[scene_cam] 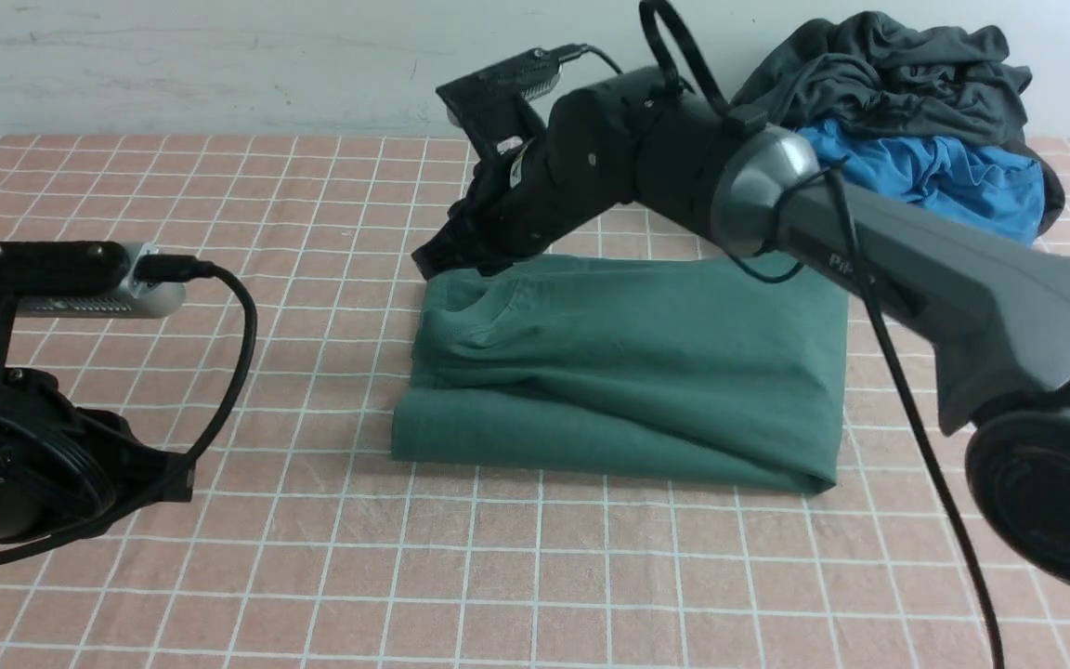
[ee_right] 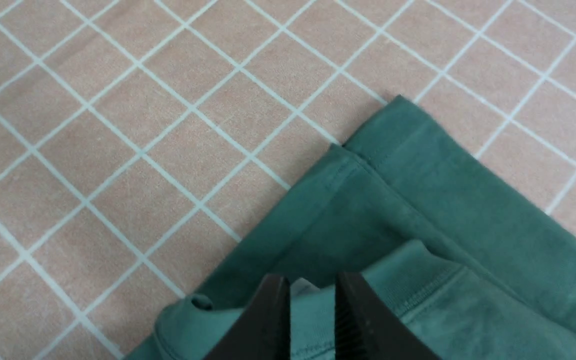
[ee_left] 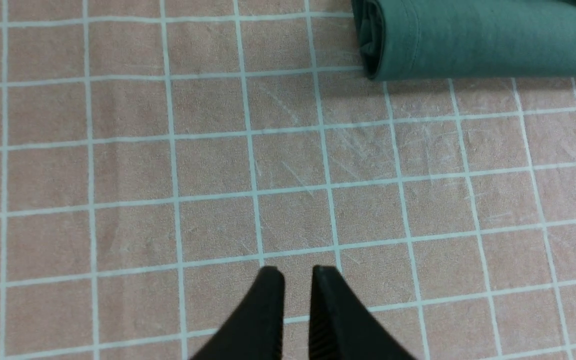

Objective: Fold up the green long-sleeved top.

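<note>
Left black gripper (ee_left: 292, 280) hovers near-left, jaws narrow and empty, over pink checked tablecloth (scene_cam: 312, 520). Mid-table lies the dull green long-sleeved cotton top (scene_cam: 623, 372), apparently almost fully folded into a rectangle. Right black gripper (ee_right: 309, 287), jaws narrow, seemingly empty, sits over its far-left corner.

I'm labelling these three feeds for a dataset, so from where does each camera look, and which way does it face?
Front view: sits between the arms, facing forward over the pink checked tablecloth; shows both arms, the folded dull green cotton top and a charcoal and blue clothes pile.
Left wrist view: looks down at the cloth past the left gripper, jaws slightly apart.
Right wrist view: looks down past the right gripper, jaws slightly apart over the top's corner.
Shared: all three show the green top and the cloth.
</note>
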Controlling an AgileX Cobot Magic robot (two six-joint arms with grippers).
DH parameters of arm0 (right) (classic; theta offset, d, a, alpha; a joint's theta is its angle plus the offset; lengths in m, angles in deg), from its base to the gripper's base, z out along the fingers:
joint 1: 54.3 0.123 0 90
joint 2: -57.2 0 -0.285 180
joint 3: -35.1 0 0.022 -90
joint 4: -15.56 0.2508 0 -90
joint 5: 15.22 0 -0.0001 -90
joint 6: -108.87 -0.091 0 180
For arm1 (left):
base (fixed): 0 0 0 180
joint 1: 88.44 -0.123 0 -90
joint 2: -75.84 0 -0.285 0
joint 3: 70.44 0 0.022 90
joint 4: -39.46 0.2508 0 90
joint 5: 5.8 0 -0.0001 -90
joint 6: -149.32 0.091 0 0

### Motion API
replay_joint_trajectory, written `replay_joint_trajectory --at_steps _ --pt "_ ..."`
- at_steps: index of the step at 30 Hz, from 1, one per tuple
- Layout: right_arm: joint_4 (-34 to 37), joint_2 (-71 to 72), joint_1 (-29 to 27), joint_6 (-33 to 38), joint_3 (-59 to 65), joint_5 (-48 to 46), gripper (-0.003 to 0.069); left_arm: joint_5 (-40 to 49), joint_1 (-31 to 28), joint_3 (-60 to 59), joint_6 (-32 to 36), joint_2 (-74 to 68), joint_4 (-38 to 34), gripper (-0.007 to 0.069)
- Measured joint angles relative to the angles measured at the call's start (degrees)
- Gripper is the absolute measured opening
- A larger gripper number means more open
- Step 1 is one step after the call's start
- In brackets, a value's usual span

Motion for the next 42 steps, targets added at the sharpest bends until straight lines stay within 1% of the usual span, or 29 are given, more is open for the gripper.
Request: replay_joint_trajectory --at_steps 3,6,7,8,9,12,14,17,18,21,24,25,27,31,33,35,37,38,39,40,42 --pt "1.0 -1.5 -0.1 0.0 0.0 -0.4 0.0129 -0.2 0.0 0.0 1.7 0.6 -1.5 0.0069" --pt "7.7 -6.7 0.6 2.0 0.0 0.8 0.0129 -2.0 0.0 0.0 10.1 6.0 -7.2 0.0069" --pt "8.1 -7.0 0.7 2.0 0.0 0.9 0.0129 -2.4 0.0 0.0 10.7 6.4 -7.6 0.0069" --pt "9.5 -7.9 1.0 3.7 0.1 1.2 0.0129 -2.9 0.0 0.0 13.1 8.4 -9.0 0.0069" --pt "11.5 -8.8 1.9 8.2 0.0 2.5 0.0129 -4.1 0.0 -0.1 18.4 13.2 -11.6 0.0069" --pt "12.4 -6.8 2.3 13.9 -0.1 0.7 0.0129 -6.0 0.0 -2.1 25.4 21.0 -14.2 0.0069" --pt "12.3 -4.1 2.3 16.5 -0.1 -1.6 0.0129 -7.9 0.0 -4.6 28.1 26.4 -15.5 0.0069" --pt "11.5 3.1 1.8 17.8 -0.1 -5.7 0.0129 -12.5 0.0 -10.2 30.1 33.4 -15.8 0.0069" --pt "11.5 3.8 1.8 17.8 -0.1 -5.7 0.0129 -12.5 0.0 -10.2 30.2 33.9 -15.8 0.0069" --pt "8.5 15.9 -0.8 18.0 -0.3 -13.2 0.0129 -22.5 0.0 -17.6 30.5 42.3 -15.9 0.0069" --pt "5.3 22.1 -2.0 16.9 1.0 -15.7 0.0129 -27.6 0.0 -21.2 30.6 45.4 -16.0 0.0069" --pt "2.6 27.2 -2.7 14.7 4.0 -16.6 0.0129 -30.5 0.0 -23.6 30.7 47.3 -16.1 0.0069" --pt "-1.9 33.0 -3.1 11.9 8.9 -16.8 0.0122 -33.3 0.0 -26.7 30.7 48.7 -16.2 0.0069" --pt "-10.2 45.7 -3.2 5.0 23.0 -17.5 0.0069 -36.6 0.1 -30.5 30.9 50.1 -16.4 0.0069" --pt "-12.7 52.3 -3.2 1.8 31.9 -17.2 0.0032 -37.8 0.5 -31.1 30.9 50.2 -16.6 0.0069" --pt "-13.1 58.1 -3.2 -0.6 39.8 -15.1 0.0008 -38.5 0.7 -31.2 30.9 50.2 -16.7 0.0069" --pt "-12.9 63.6 -3.2 -2.6 47.2 -11.3 -0.0004 -38.9 0.9 -31.3 30.9 50.2 -16.7 0.0069" --pt "-12.4 69.1 -3.2 -5.1 54.9 -6.0 -0.0010 -39.1 0.9 -31.4 30.9 50.3 -16.8 0.0069" --pt "-12.3 70.7 -3.2 -5.6 58.3 -4.2 -0.0010 -39.0 1.0 -31.4 30.9 50.3 -16.8 0.0069" --pt "-12.0 76.7 -3.2 -7.3 67.7 3.8 -0.0011 -39.0 1.0 -31.4 30.9 50.3 -16.8 0.0069" --pt "-11.9 82.9 -3.2 -9.1 79.8 15.8 -0.0011 -39.0 1.0 -31.4 30.9 50.3 -17.0 0.0069"
